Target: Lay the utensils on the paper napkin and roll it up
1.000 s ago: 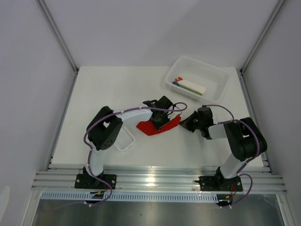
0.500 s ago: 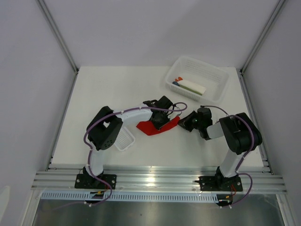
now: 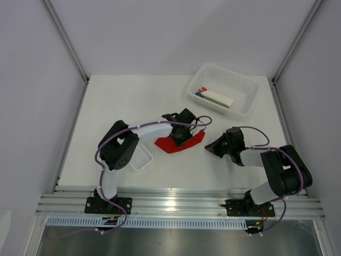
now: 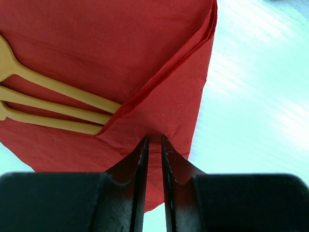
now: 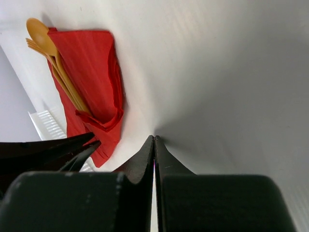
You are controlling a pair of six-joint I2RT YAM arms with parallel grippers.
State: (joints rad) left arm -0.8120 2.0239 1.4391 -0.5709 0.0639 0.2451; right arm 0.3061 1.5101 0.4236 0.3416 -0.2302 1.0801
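The red paper napkin [image 3: 173,144] lies at the table's middle, one side folded over the orange utensils [image 4: 53,104]. In the left wrist view three orange handles run under the fold [image 4: 164,96]. In the right wrist view the spoon head [image 5: 38,31] sticks out past the napkin [image 5: 91,72]. My left gripper [image 4: 153,140] is slightly open over the folded napkin edge. My right gripper [image 5: 154,137] is shut and empty, its tips at the bare table just right of the napkin; it also shows in the top view [image 3: 210,146].
A white mesh basket [image 3: 242,104] with white, blue and green items stands at the back right. A narrow white tray [image 3: 139,158] lies under the left arm's elbow, near the front.
My right gripper has drawn back slightly toward the front, away from the napkin. The left gripper and the napkin have not moved.
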